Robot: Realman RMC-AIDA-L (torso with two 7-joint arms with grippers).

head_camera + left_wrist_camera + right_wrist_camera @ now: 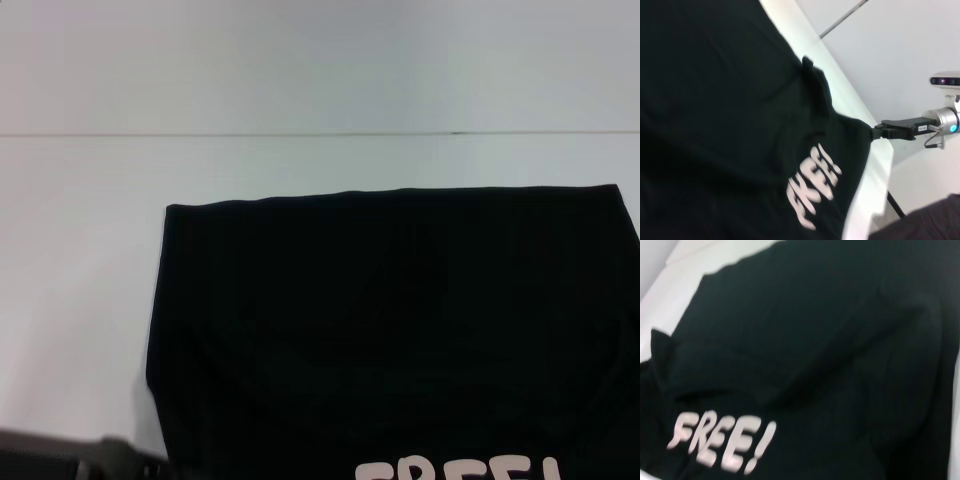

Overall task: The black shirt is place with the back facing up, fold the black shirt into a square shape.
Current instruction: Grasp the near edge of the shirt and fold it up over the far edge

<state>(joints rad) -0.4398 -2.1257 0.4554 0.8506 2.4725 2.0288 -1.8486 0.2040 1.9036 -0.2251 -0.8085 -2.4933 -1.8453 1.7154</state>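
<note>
Black shirt (400,320) spread on white tabletop (80,250), filling 3 to 6 o'clock of head view, cream "FREE!" lettering (455,470) up at 6 o'clock. Right pincer (874,132) clamped on shirt's edge near the lettering (seen from left wrist). Left pincer (150,467) at 7 o'clock beside shirt's near corner; finger state not discernible.

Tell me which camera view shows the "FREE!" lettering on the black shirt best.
The right wrist view: the whole "FREE!" lettering shows there on the black shirt. The left wrist view shows it blurred and turned sideways, with the right gripper at the shirt's edge. The head view cuts it off at the bottom edge.
</note>
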